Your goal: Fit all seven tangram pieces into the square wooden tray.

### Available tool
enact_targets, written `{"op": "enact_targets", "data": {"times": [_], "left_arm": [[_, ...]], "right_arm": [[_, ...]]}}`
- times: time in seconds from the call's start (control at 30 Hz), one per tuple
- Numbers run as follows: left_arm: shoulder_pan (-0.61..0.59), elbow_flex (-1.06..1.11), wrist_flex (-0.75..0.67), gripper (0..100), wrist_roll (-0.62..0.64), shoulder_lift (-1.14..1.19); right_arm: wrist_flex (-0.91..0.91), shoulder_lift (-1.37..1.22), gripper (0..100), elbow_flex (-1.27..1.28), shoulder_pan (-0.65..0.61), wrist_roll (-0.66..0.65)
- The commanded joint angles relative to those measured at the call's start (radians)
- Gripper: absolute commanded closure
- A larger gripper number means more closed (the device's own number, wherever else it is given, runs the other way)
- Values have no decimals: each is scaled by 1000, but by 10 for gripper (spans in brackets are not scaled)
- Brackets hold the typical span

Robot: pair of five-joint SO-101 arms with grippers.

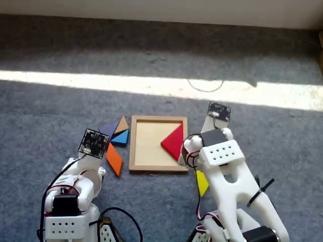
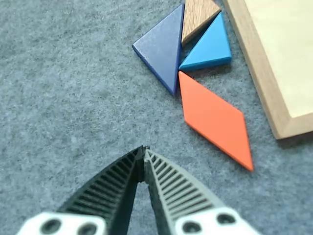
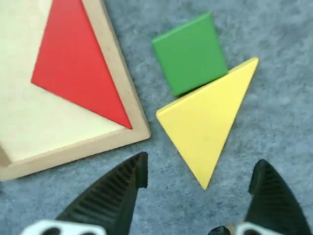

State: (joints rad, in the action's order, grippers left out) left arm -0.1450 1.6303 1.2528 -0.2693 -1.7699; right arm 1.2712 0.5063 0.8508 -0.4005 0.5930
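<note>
Only the red triangle (image 3: 73, 63) is sitting in the wooden tray (image 1: 156, 169), and the right end effector (image 3: 200, 165) is hanging wide open over the yellow triangle (image 3: 205, 122) that's butting against the green square (image 3: 190, 51), so it's probably needing a clean pinch without nudging that square, while the left end effector (image 2: 144, 152) is hovering shut near the orange parallelogram (image 2: 215, 120).

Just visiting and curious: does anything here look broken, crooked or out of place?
Nothing looks broken or spilled. The red triangle lies inside the wooden tray. The orange parallelogram, yellow triangle and the rest lie flat on the carpet beside it, not yet fitted.
</note>
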Motion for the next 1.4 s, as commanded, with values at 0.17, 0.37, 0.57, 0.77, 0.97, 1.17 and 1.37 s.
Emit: {"op": "enact_targets", "data": {"times": [0.17, 0.37, 0.57, 0.77, 0.97, 1.17, 1.37], "left_arm": [[-15, -7, -12, 995, -8, -31], [-15, 4, -18, 995, -8, -31], [-15, 4, -18, 995, -8, -31], [-15, 4, -18, 995, -9, -31], [-15, 5, -18, 995, -9, -31], [-15, 5, -18, 995, -9, -31], [-15, 5, -18, 995, -9, -31]], "right_arm": [[-131, -38, 670, 44, 74, 52], [-165, -220, 670, -10, 51, 112], [-179, -311, 670, -82, 10, 219], [-188, -337, 670, -114, -10, 261], [-288, -371, 670, -105, 18, 278], [-295, -410, 670, -104, 58, 278], [-289, -415, 670, -101, 59, 278]]}}
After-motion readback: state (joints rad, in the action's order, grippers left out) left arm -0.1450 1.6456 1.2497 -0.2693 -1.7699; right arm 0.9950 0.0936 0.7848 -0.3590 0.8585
